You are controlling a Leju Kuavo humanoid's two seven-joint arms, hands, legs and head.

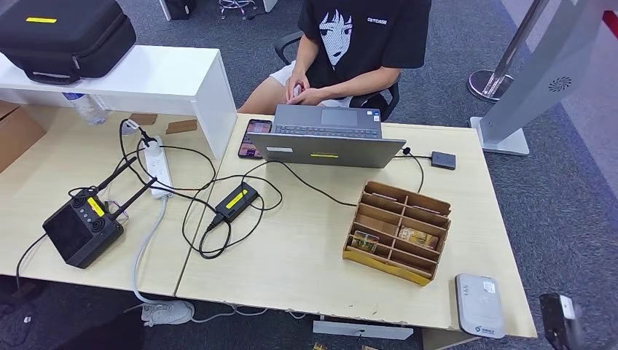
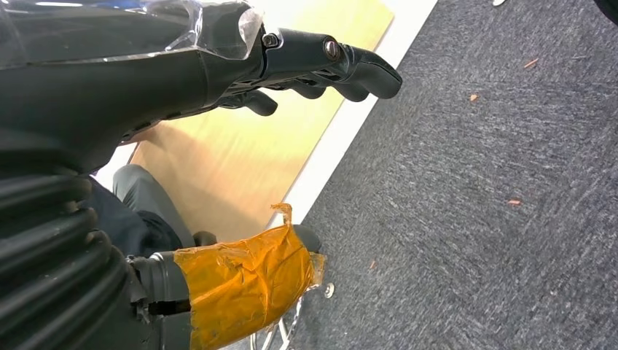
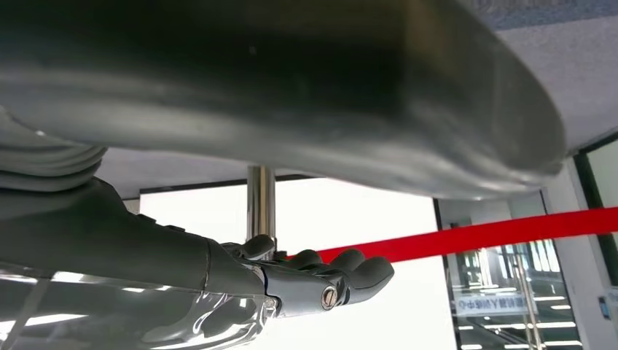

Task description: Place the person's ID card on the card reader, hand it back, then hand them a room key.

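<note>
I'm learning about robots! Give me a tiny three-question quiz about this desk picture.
1. True or false: the grey laptop is open.
2. Which sits nearest the robot: A) the light grey card reader, B) the wooden compartment box, C) the black phone?
3. Fill in: the seated person wears a ___ T-shirt.

Key: 1 true; 2 A; 3 black.
</note>
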